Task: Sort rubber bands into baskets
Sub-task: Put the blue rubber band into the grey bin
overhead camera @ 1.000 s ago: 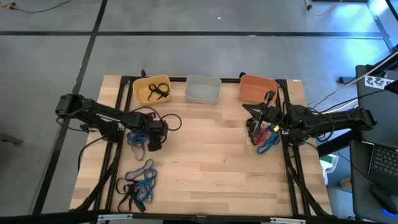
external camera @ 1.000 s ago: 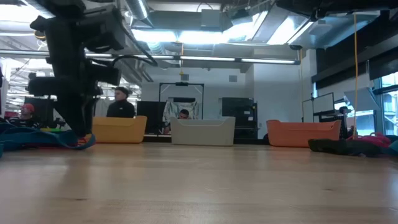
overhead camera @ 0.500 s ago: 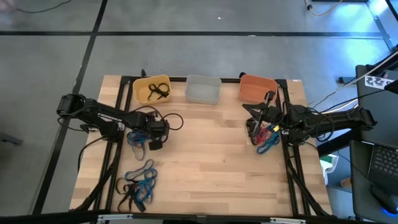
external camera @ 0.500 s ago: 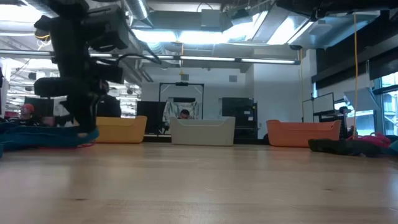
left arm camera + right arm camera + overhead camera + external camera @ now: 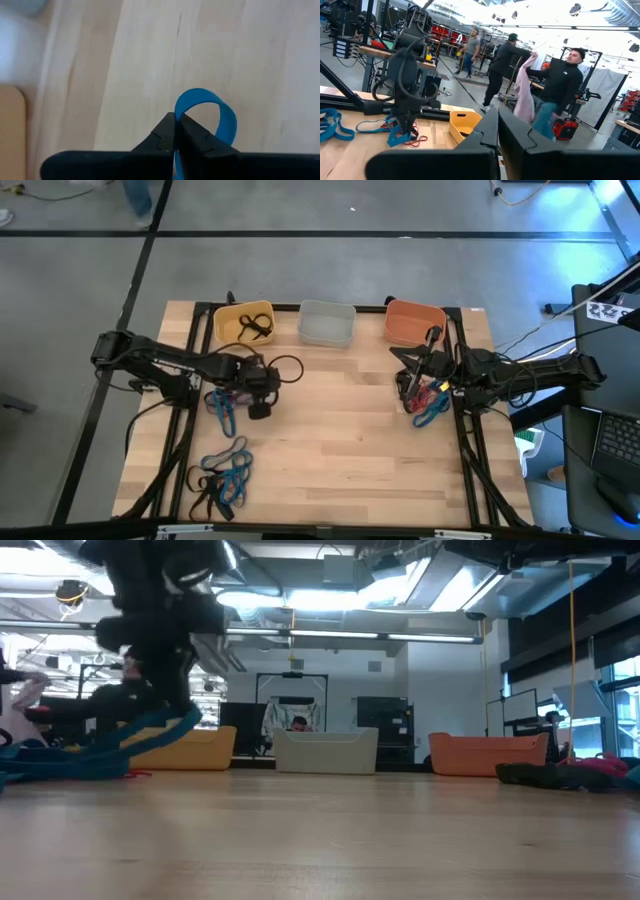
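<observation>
The left pincer was clamped on a blue rubber band, lifted just above the surface near the yellow basket. The right pincer sat closed and empty beside the orange basket.

No readable txt, labels, brand marks or nos. anywhere; signage in the room bg too blurred to read.
</observation>
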